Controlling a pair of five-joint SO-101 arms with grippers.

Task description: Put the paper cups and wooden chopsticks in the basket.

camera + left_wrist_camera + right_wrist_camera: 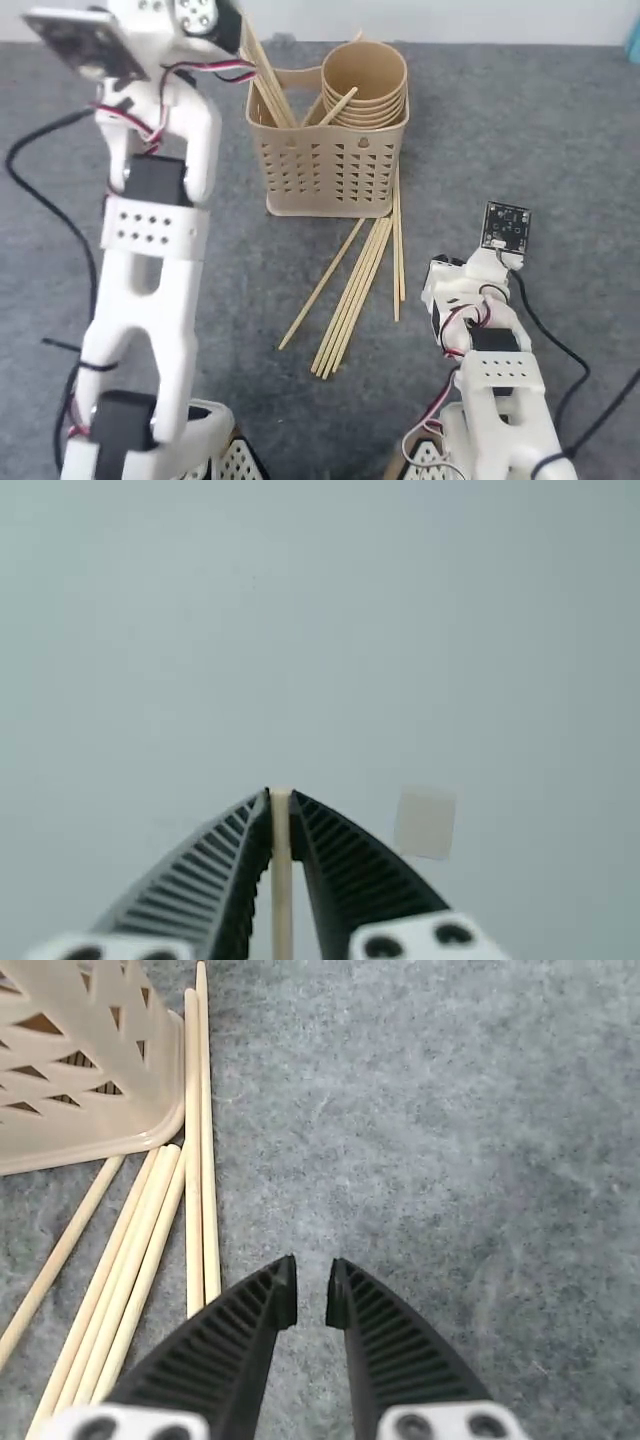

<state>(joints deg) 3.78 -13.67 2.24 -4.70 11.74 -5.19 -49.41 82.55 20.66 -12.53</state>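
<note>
Left arm [150, 250], the largest body on the grey carpet [520, 130], stands beside the basket [325, 170], its wrist raised above the basket's far left corner. The basket holds the stacked paper cups [365, 85] in its right half and a leaning bundle of wooden chopsticks [268, 90] in its left half; 1 more stick leans against the outside of the cup stack. Loose chopsticks [352, 290] fan across the carpet from the basket's near right corner, so the task looks partly done. The right gripper [310, 1290] hangs low just beside those sticks, jaws slightly parted and empty. The left gripper [280, 798] is pinched on 1 chopstick [281, 890]. Likely hazards: a long stick released at a slant from this height may pivot over the basket's rim and fall out, and a sideways pull could tip the light basket. The loose sticks lie touching one another, so a pinch may catch 2 or roll them under the basket. The left wrist view settles the pinch, set against a blank wall with a pale square patch [425, 823]; the high view supplies the stick's place over the basket. The right wrist view resolves the jaw gap and the sticks pressed against the basket's base.
</note>
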